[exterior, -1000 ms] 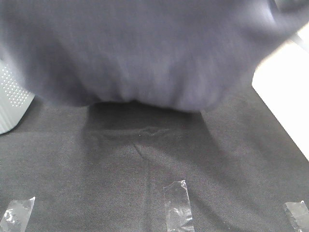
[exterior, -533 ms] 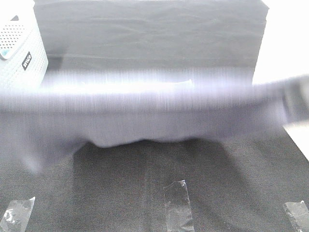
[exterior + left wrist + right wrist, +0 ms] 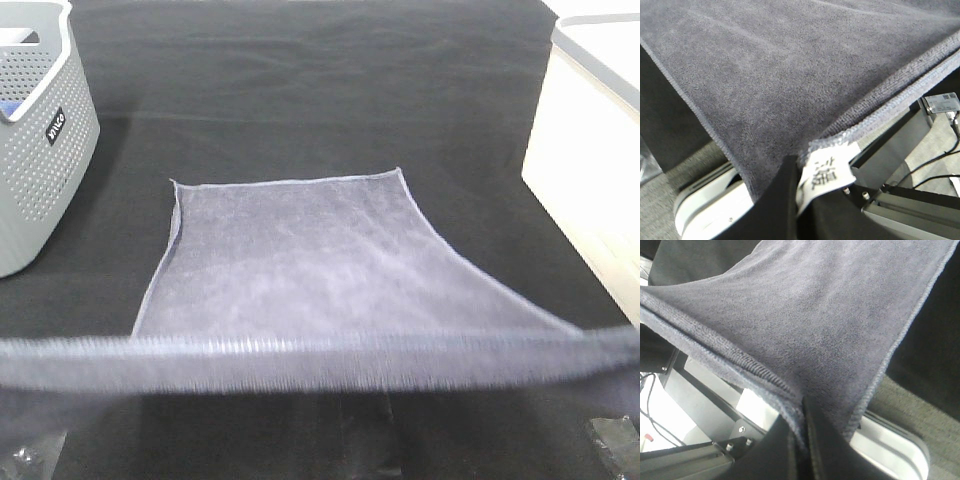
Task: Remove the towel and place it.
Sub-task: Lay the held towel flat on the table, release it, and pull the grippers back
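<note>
The greyish-lavender towel (image 3: pixel 290 255) has its far part spread flat on the black table cover (image 3: pixel 300 90). Its near hem is a blurred band stretched across the front of the exterior view, raised off the table. Neither gripper shows in that view. In the left wrist view my left gripper (image 3: pixel 799 174) is shut on a towel (image 3: pixel 790 65) corner, right beside its white label (image 3: pixel 832 172). In the right wrist view my right gripper (image 3: pixel 803 412) is shut on the other near corner of the towel (image 3: pixel 815 305), which stretches taut away from it.
A grey perforated basket (image 3: pixel 40 130) stands at the back left. A white box (image 3: pixel 590 150) borders the table on the right. Clear tape patches (image 3: pixel 20 455) lie near the front edge, another tape patch (image 3: pixel 615 440) at the front right.
The towel hung high and close to the camera, then swept down and toward the front. Its far part now lies flat on the table while both grippers still hold the near corners.
</note>
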`<state>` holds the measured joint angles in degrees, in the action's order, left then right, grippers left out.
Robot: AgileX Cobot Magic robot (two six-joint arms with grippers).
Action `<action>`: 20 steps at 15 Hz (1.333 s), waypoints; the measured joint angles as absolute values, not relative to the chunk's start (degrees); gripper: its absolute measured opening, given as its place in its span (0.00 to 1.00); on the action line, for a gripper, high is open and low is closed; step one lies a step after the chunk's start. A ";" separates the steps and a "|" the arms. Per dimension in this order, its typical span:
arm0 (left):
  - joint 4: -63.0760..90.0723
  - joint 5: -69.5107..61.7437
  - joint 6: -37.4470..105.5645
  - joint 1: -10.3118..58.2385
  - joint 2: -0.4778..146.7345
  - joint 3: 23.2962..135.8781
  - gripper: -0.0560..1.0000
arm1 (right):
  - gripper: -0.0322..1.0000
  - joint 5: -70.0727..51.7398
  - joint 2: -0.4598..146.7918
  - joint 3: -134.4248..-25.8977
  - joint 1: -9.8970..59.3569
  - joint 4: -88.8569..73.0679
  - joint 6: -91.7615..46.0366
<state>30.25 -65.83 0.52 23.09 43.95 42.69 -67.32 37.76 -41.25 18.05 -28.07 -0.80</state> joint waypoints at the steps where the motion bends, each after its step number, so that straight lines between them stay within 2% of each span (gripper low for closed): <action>1: 30.65 -65.83 0.52 23.09 43.95 41.31 0.06 | 0.05 -67.32 37.59 -39.76 17.88 -28.30 -0.74; 5: 31.91 -65.60 0.69 23.09 43.95 35.81 0.06 | 0.05 -67.21 40.57 -35.24 17.88 -28.30 -0.74; 9: 31.46 -65.60 0.69 23.03 44.69 35.01 0.06 | 0.05 -67.09 48.87 -34.49 17.88 -28.30 -0.74; 20: 31.80 -65.60 3.95 22.63 70.47 35.01 0.06 | 0.05 -66.75 69.27 -34.55 17.88 -26.76 -2.35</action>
